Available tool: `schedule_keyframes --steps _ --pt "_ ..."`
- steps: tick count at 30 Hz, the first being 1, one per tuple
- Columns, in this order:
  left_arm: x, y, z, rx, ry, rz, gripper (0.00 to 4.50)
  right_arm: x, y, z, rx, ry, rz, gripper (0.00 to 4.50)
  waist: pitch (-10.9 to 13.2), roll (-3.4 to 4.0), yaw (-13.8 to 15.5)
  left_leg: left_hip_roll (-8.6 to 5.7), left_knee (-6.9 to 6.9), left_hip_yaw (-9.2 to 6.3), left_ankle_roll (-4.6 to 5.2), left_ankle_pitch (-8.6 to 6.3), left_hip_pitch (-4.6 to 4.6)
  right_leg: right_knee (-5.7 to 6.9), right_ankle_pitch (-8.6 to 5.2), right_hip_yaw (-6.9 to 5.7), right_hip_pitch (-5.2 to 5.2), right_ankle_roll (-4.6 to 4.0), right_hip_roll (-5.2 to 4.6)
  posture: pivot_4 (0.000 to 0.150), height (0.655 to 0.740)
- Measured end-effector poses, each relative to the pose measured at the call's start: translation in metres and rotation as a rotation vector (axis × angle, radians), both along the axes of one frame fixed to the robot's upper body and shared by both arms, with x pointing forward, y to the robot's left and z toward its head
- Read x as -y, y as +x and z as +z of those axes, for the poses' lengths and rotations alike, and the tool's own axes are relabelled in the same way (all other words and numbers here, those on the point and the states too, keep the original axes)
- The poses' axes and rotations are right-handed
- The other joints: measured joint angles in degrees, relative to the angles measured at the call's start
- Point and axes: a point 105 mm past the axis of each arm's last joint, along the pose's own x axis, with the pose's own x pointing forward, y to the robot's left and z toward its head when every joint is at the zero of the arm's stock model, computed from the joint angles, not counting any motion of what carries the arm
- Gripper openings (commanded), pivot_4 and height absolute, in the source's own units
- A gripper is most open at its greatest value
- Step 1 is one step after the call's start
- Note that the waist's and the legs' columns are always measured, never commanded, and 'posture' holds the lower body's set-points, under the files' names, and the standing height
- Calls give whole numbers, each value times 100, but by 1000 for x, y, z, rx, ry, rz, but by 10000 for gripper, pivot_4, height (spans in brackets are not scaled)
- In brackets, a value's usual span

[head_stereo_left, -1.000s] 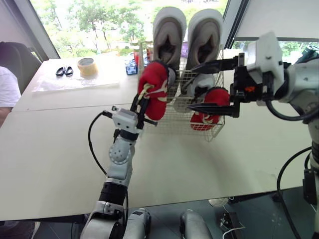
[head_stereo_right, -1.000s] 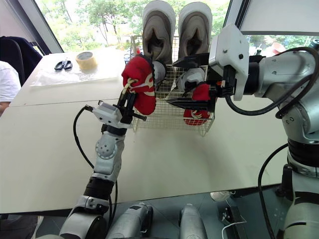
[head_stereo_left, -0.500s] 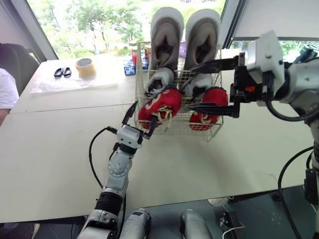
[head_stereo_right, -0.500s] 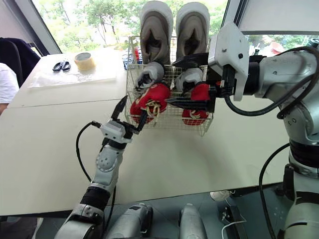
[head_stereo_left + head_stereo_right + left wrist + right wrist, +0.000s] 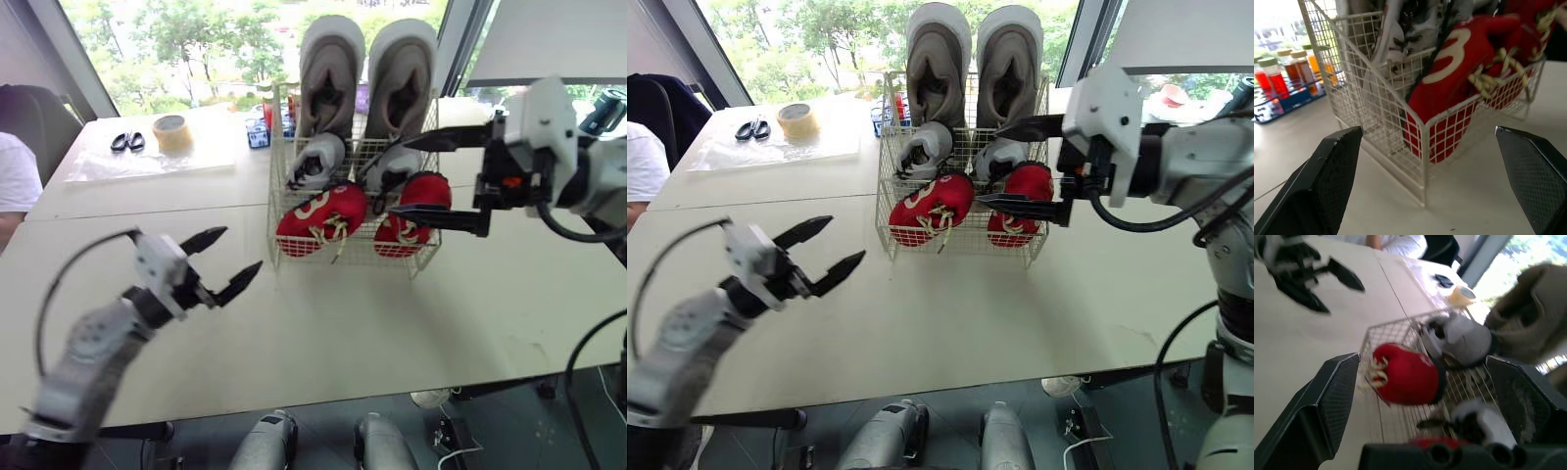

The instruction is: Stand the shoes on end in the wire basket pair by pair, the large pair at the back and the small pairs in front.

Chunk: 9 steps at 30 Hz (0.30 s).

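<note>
The wire basket (image 5: 338,260) stands at the middle of the table. Two large grey shoes (image 5: 331,69) stand on end at its back. A small grey-and-white pair (image 5: 318,160) sits in front of them. Foremost are two red shoes: the left one (image 5: 318,217) leans on its side with its laces hanging out, and the right one (image 5: 419,196) is more upright. My left gripper (image 5: 242,249) is open and empty over the table, left of the basket. Open too, my right gripper (image 5: 399,176) hovers at the basket's right front, nothing between its fingers.
A tape roll (image 5: 169,132) and scissors (image 5: 127,141) lie on a plastic sheet at the far left. A rack of small bottles (image 5: 1283,78) stands behind the basket's left side. A person's sleeve (image 5: 15,176) shows at the left edge.
My left gripper let go of the left red shoe, which dropped into the basket's front left. The gripper then drew back left and down. My right gripper shifted slightly to the right.
</note>
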Motion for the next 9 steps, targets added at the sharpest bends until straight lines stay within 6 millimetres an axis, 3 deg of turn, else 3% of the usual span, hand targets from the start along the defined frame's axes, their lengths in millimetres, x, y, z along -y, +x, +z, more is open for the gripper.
schedule_keyframes --steps 5,9 --pt "-14 6 45 -16 0 -57 44523 27 -2 -17 -60 -5 -115 45000 0 2 -6 -1 0 5 0 0 2 -1 0 1 4 0 1 1500 7400" --pt "-18 6 59 -32 29 -126 44523 43 -7 -19 -77 -5 -178 45000 1 3 -22 0 -3 6 1 0 4 -2 0 2 4 0 2 1500 7400"
